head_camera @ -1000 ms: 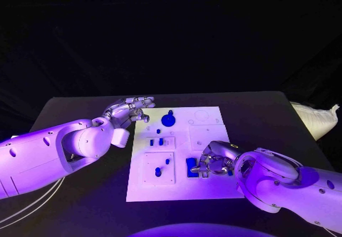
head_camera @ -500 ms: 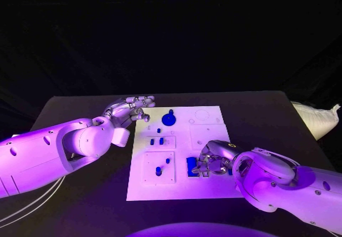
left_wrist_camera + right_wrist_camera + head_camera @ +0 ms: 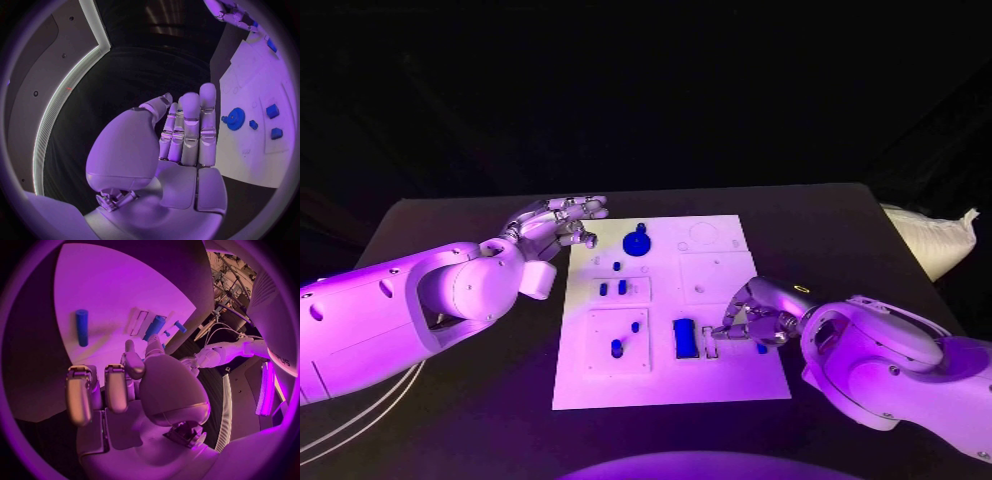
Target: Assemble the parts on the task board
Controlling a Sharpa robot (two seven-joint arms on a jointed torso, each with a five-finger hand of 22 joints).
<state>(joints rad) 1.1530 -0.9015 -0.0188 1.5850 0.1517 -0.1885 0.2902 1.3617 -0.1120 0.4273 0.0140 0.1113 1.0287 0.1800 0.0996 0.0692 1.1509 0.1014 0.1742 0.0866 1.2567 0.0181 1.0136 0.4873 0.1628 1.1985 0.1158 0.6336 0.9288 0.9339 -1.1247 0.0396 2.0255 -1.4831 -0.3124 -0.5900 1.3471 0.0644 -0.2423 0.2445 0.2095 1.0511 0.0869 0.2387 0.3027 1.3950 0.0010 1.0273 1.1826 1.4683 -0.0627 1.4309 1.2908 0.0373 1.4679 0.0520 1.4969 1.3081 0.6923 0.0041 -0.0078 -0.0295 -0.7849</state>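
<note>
Hovering left hand (image 3: 564, 222) (fingers straight), right hand (image 3: 759, 318) curled

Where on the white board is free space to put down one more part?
The board's near strip, below the long blue block, is bare. So is the far right corner beside the blue gear. The middle is crowded, with the right hand over the right edge.

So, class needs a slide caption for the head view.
Right hand works beside a blue block on the task board; left hand hovers.
</note>
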